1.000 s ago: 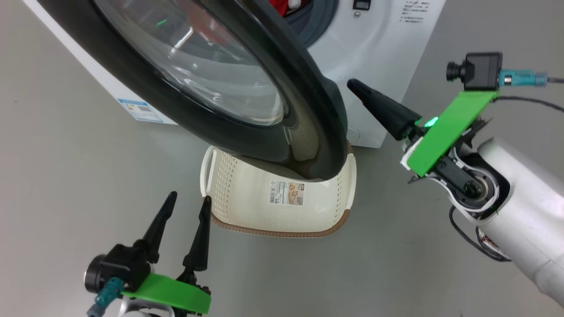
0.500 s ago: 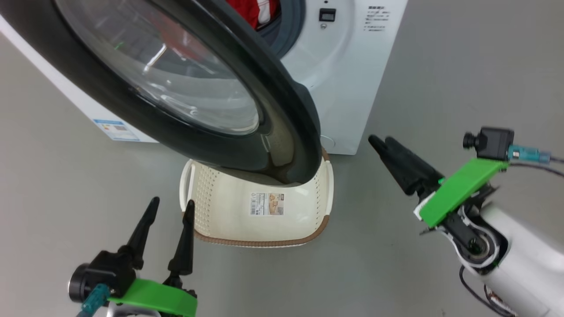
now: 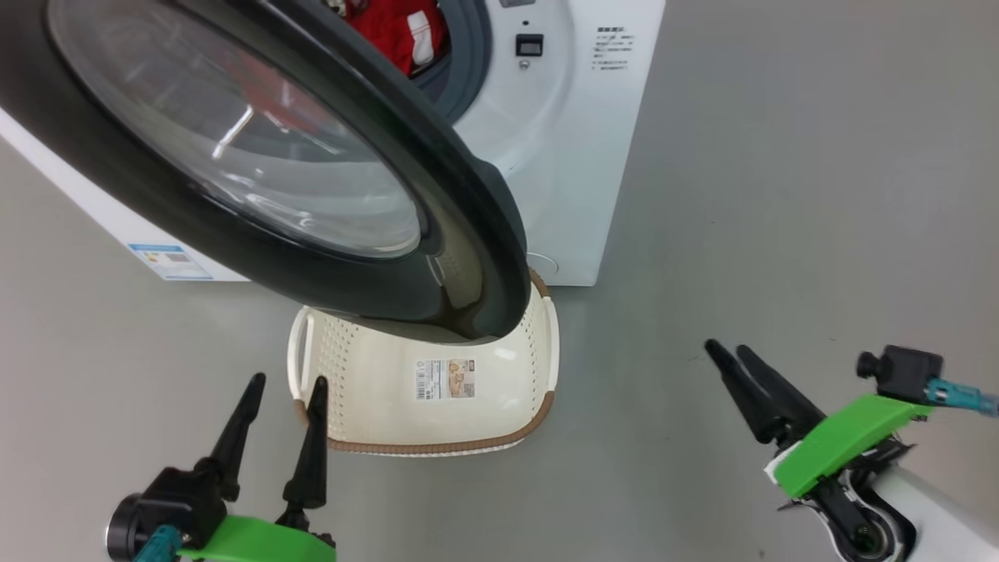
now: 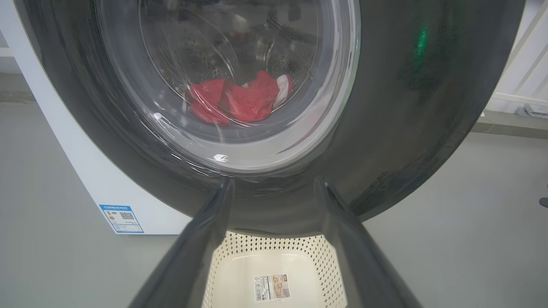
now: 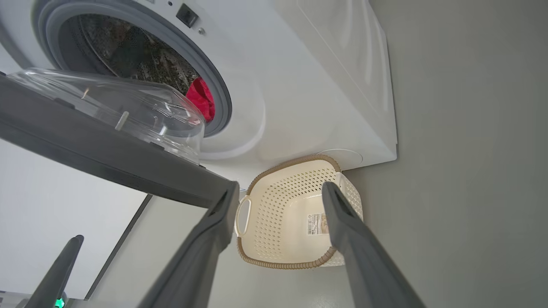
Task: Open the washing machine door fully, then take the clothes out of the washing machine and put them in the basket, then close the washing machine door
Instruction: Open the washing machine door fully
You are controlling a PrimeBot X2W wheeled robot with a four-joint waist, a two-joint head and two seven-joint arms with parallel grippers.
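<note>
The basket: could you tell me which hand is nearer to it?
Left. The left hand sits at the near left corner of the basket; the right hand hangs well off to its right.

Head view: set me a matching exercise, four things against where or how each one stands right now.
Things:
1. washing machine door
2. clothes
3. basket
4. right gripper

States:
A. on the floor, nothing in it
B. fingers apart, holding nothing
C. swung open above the basket
D. inside the washing machine

Pairs: 1-C; 2-D; 3-A; 4-B
</note>
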